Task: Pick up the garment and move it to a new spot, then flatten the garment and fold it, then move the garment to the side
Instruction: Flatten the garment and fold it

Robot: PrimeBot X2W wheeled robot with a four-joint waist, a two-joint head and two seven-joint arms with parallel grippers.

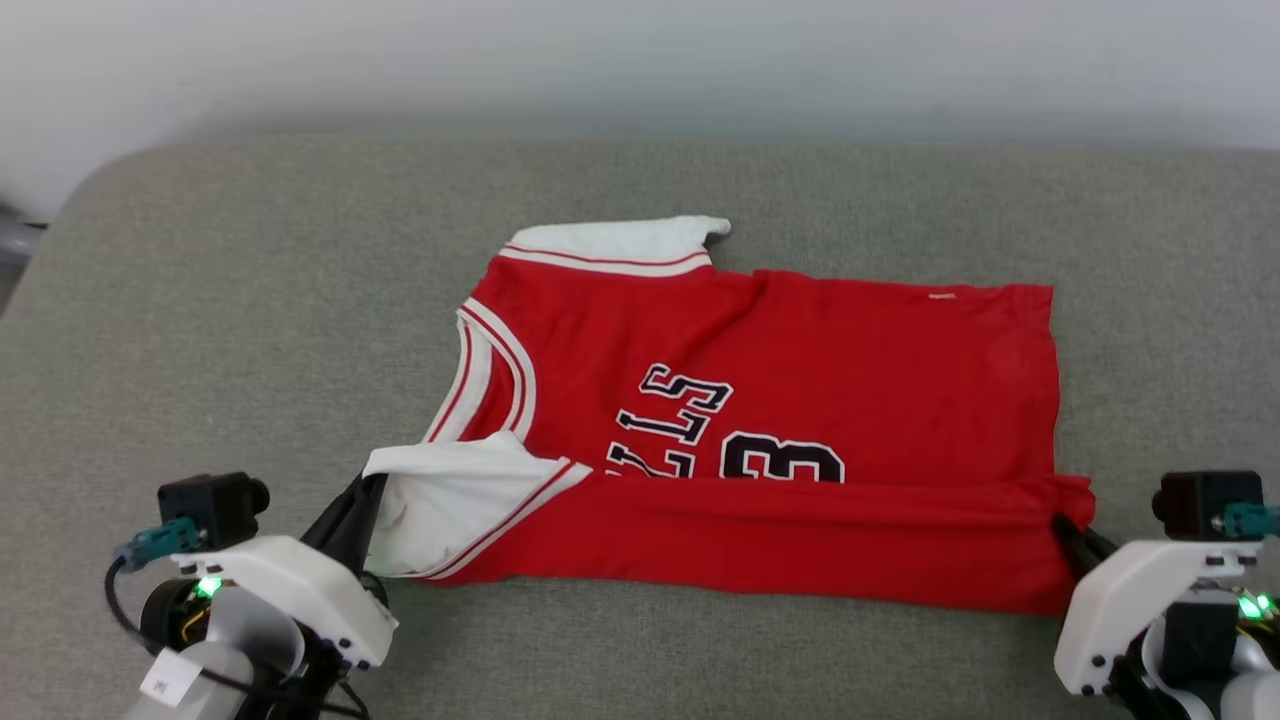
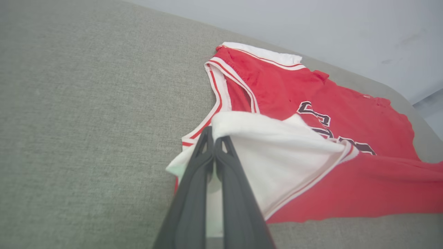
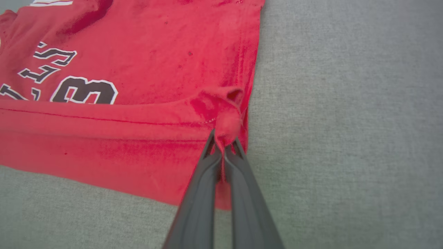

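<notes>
The garment [image 1: 800,360] is a red jersey with white sleeves and black lettering, spread on a grey cushioned surface with its near long edge folded up over the lettering. My left gripper [image 1: 362,500] is shut on the near white sleeve [image 2: 270,148] at the collar end, and its fingertips pinch the sleeve's edge [image 2: 214,138]. My right gripper [image 1: 1062,527] is shut on the near hem corner, where a small bunch of red cloth [image 3: 226,128] is clamped between its fingers [image 3: 207,162]. Both held corners are lifted slightly off the surface.
The grey fabric surface [image 1: 250,300] stretches wide around the garment, with a rounded corner at the far left. A pale wall [image 1: 640,60] runs behind its far edge.
</notes>
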